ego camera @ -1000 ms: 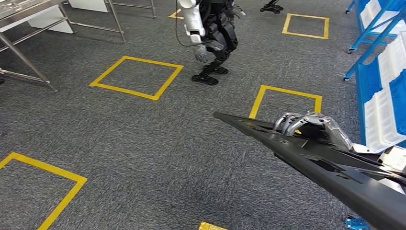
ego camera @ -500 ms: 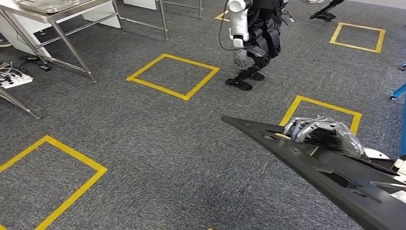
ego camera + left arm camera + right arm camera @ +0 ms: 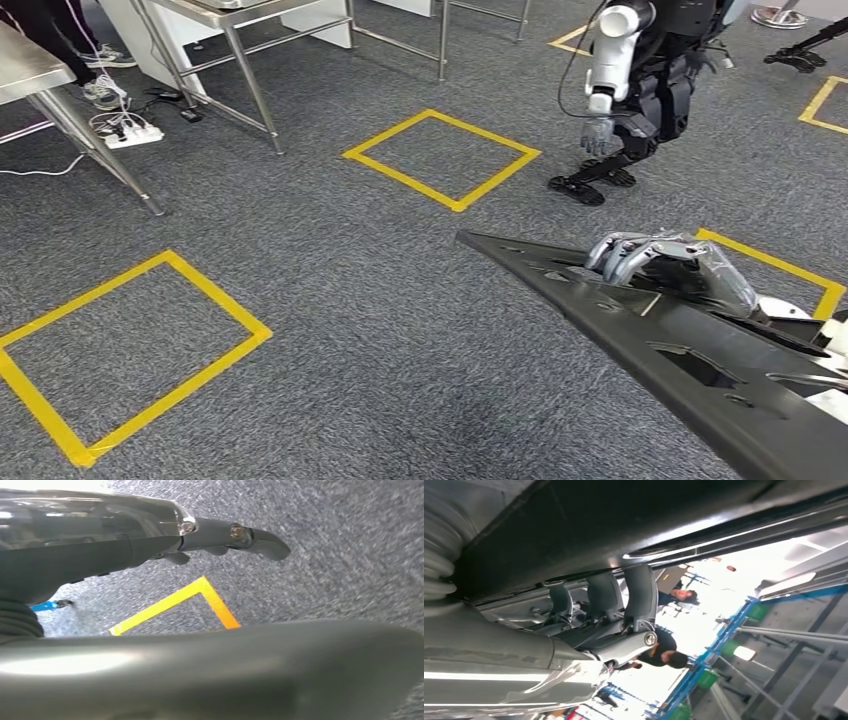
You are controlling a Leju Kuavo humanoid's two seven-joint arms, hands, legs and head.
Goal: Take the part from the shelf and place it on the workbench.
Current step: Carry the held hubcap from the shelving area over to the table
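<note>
Since the earlier head views the whole scene has slid rightward across the picture, so the camera has turned: the other robot and the yellow floor square beside it now sit further right, and steel worktop legs with a white power strip have come in well to the left of that square. The part, a long flat black panel with cut-outs, keeps its place against the robot's right hand. Its long axis runs diagonally, the narrow pointed tip aimed toward the yellow floor square and the wider end nearest the camera, carried above the grey carpet. The right hand grasps it, fingers hooked over the far edge; the right wrist view shows those fingers curled around the dark panel. The left hand hangs over carpet with fingers extended, holding nothing.
</note>
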